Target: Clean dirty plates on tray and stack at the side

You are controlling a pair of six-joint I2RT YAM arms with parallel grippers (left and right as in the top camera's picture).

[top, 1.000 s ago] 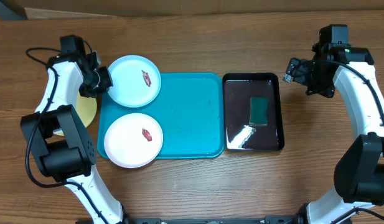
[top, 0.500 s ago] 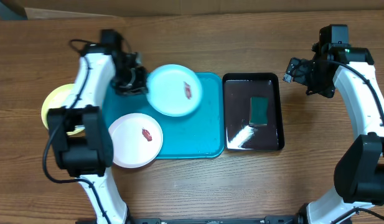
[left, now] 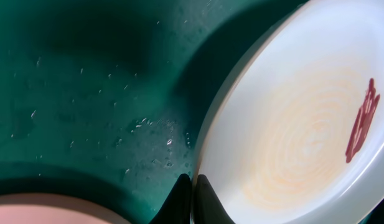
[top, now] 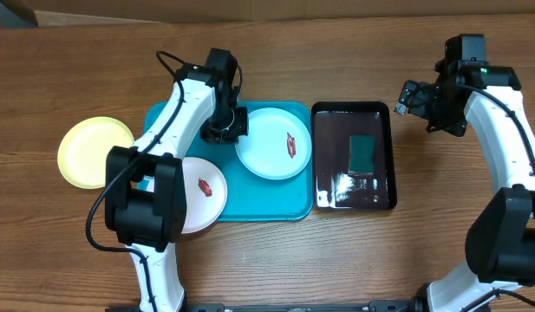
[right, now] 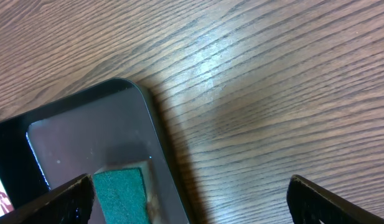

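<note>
The pale blue plate [top: 273,143] with a red-brown food bit lies over the right part of the turquoise tray [top: 250,195]. My left gripper [top: 235,124] is shut on its left rim; in the left wrist view the jaws [left: 192,190] pinch the plate's edge [left: 291,130]. The white plate [top: 198,192] with a food bit sits at the tray's front left corner, partly under my left arm. The yellow-green plate [top: 89,152] lies on the table left of the tray. My right gripper [top: 408,97] is open and empty, above the table right of the black tray; its jaws [right: 192,199] show in the right wrist view.
A glossy black tray [top: 384,165] holding a green sponge [top: 362,154] stands right of the turquoise tray; both show in the right wrist view, tray [right: 67,124] and sponge [right: 120,196]. Wooden table [top: 336,260] all around.
My left gripper has carried the pale blue plate from the tray's far left corner rightward to the tray's right side. The right arm has not moved.
</note>
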